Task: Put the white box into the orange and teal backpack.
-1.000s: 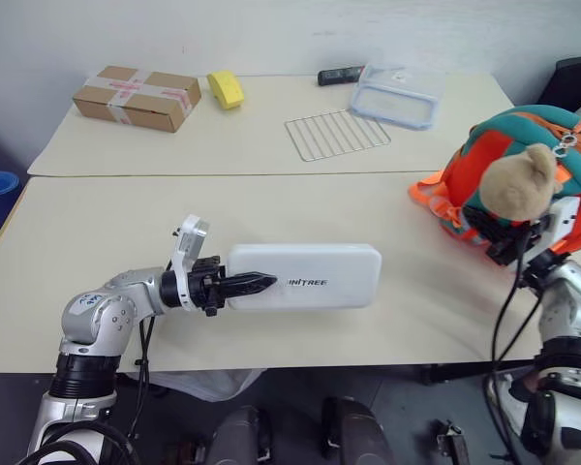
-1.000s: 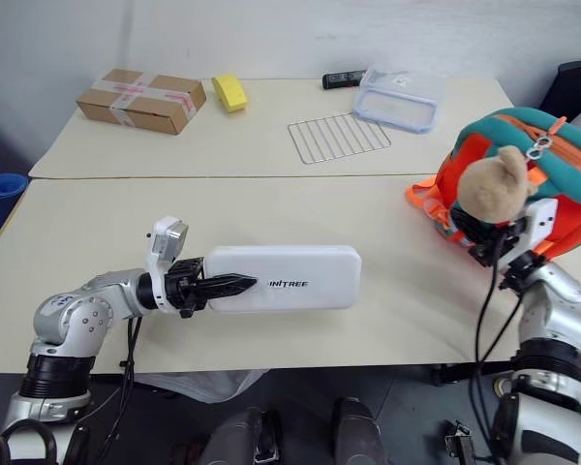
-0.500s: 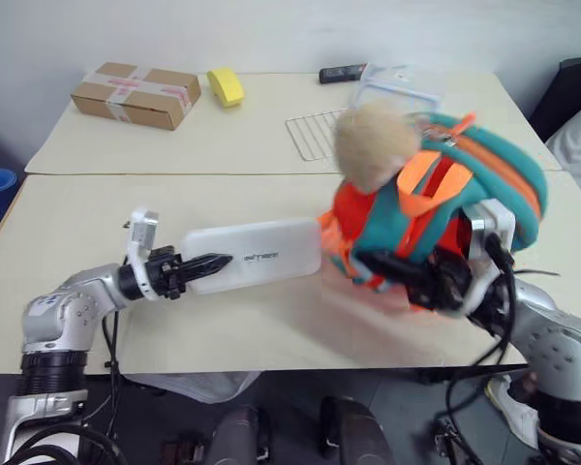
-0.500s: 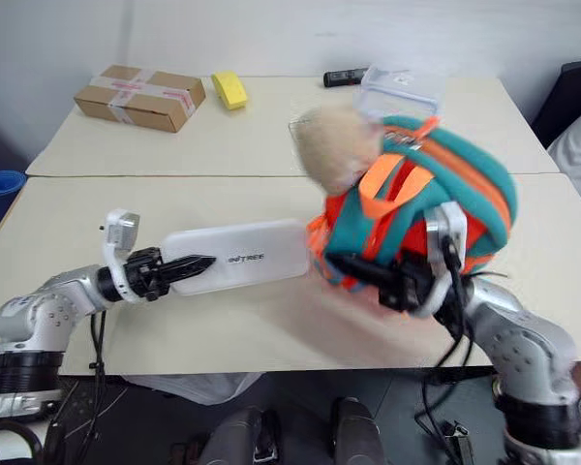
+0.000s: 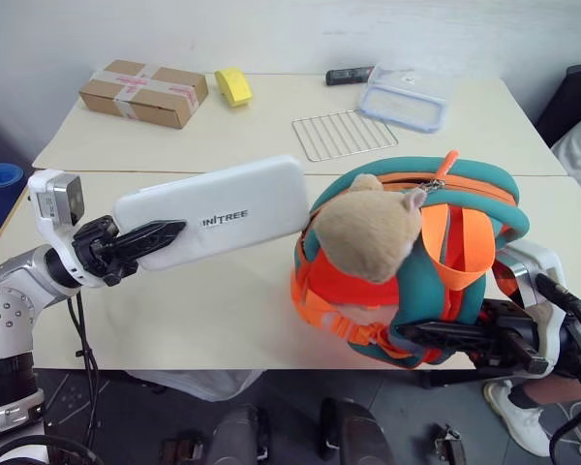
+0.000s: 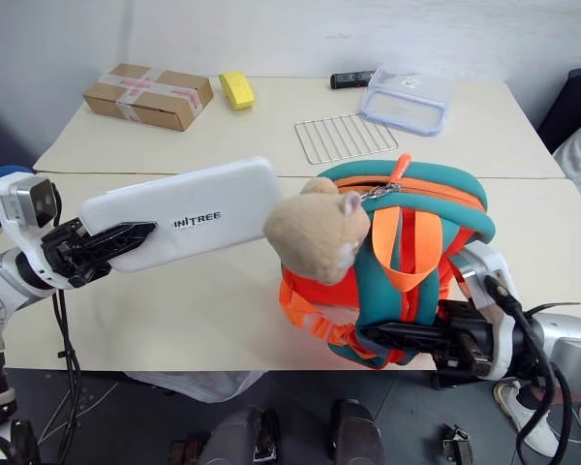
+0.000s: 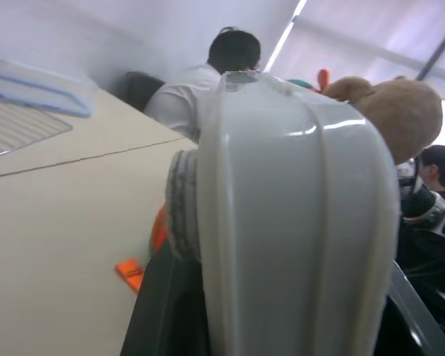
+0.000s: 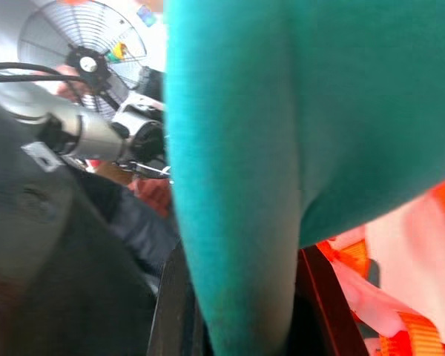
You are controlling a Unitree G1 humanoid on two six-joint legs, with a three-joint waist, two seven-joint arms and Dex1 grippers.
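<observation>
Holding: our left gripper (image 5: 160, 232) clamps one end of the white box (image 5: 218, 213)
Box axis: long axis runs straight out past the fingers, far end near the backpack's plush toy (image 5: 368, 232)
Backpack: orange and teal backpack (image 5: 416, 262), upright, pinched low down by our right gripper (image 5: 436, 334)
Left wrist view: people (image 7: 230, 59) behind the table (image 7: 59, 215)

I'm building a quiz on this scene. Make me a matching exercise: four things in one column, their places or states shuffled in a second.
1. white box
2. backpack
3. cardboard box
4. wire rack

a. far table, left end
b. held up by the left gripper
c. far table, beside the clear container
d. held by the right gripper

Pairs: 1-b, 2-d, 3-a, 4-c
</observation>
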